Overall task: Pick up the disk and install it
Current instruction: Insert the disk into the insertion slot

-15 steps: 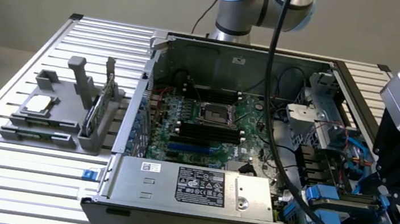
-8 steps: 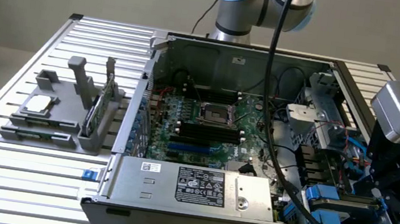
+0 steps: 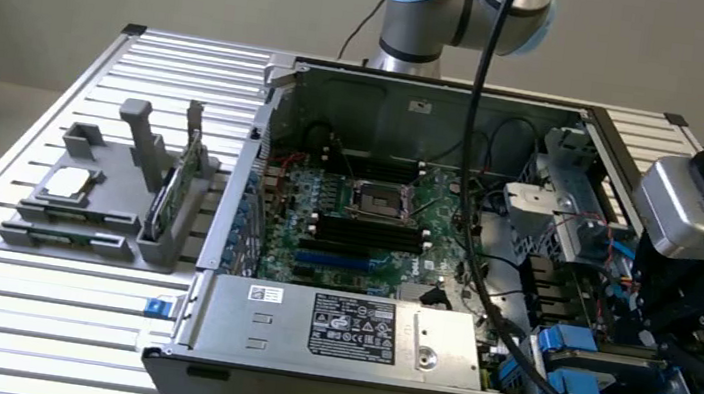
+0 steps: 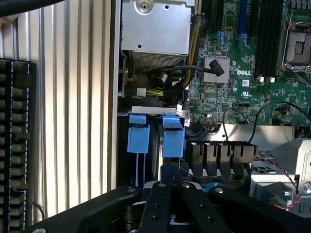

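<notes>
Wrist view puts the gripper (image 4: 171,180) right at the blue carrier of the disk (image 4: 172,141). Its black linkage closes in towards the carrier's two blue tabs, and the silver power supply (image 4: 155,29) lies straight beyond them. The gripper is together, though I cannot tell from either view whether it is clamped on the carrier.

In the exterior view the disk (image 3: 575,350) sits low in the drive bay at the corner of the open computer case (image 3: 433,84). It is just beside the power supply (image 3: 336,326), on that unit's side towards the exterior view's right. The carrier's long axis appears to run away from the power supply along the case's near wall.

The gripper (image 3: 691,344) hangs at the far end of the bay from the power supply, above and touching or nearly touching the blue frame. By my judgement the disk is in or very close to its slot, and the work is in the seating stage.
</notes>
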`<state>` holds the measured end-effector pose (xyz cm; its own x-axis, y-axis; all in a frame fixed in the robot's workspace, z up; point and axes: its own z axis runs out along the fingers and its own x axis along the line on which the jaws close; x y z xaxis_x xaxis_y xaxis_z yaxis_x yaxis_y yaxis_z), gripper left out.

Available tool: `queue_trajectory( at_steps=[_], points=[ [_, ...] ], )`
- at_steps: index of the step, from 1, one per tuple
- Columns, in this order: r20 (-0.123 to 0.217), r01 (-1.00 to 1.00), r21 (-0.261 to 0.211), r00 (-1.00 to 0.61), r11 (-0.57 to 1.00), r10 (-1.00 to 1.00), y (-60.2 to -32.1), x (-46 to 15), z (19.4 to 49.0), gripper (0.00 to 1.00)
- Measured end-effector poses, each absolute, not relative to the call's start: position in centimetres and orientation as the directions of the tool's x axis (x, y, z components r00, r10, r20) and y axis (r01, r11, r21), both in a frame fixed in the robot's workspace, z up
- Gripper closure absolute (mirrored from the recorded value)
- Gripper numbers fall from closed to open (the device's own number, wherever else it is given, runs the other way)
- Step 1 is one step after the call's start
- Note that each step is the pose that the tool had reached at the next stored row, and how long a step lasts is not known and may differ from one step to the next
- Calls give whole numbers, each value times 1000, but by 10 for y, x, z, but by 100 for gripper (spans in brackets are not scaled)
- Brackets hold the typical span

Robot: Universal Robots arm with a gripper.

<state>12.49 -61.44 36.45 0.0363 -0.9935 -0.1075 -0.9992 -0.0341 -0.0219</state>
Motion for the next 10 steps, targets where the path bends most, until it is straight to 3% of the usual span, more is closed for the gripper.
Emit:
queue_trajectory(
  at_steps=[10],
  points=[
    [-108,-999,-22,37,-35,-993,-606,129,346,89]
  ],
)
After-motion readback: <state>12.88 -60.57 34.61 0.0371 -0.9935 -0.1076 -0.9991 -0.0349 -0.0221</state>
